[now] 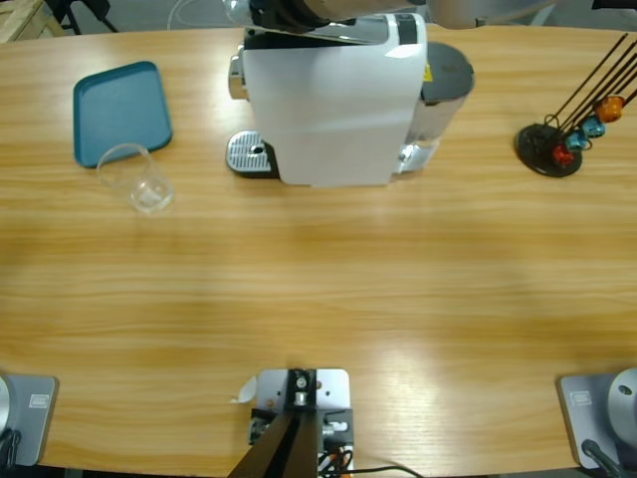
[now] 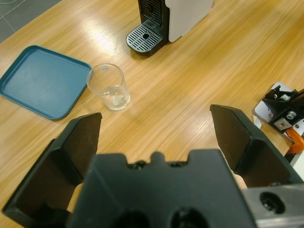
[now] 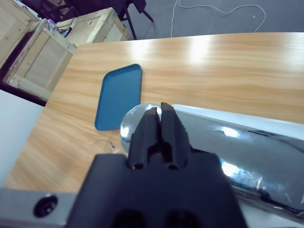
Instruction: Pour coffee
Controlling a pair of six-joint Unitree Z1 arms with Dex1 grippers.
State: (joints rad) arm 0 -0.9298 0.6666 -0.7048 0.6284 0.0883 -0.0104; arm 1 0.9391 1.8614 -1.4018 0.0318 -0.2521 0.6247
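- Left wrist view: the left gripper [image 2: 154, 126] hangs above the wooden table [image 2: 199, 80] with its two black jaws spread wide apart and nothing between them.
- Beyond those jaws stands a clear glass cup [image 2: 109, 87], upright on the wood just beside the corner of a teal tray [image 2: 38, 80]; it is near the tray's edge but not on it.
- No amber-brown layer shows in the cup in either the left wrist view or the high view [image 1: 136, 177]; the bottom looks clear, so no coffee appears to have been poured yet.
- The cup is well apart from the white coffee machine [image 2: 187, 14], whose round drip grate [image 2: 145, 37] carries nothing.
- Right wrist view: the right gripper [image 3: 160, 124] has its jaws pressed together with nothing between them, resting at the rounded end of the machine's shiny chrome lever [image 3: 228, 142].
- High view: a capsule rack [image 1: 567, 129] with orange, blue and red capsules stands at the far right.
- Judged from this layout, the task is already under way, but the cup has yet to be placed under the spout, and brewing and pouring all remain.
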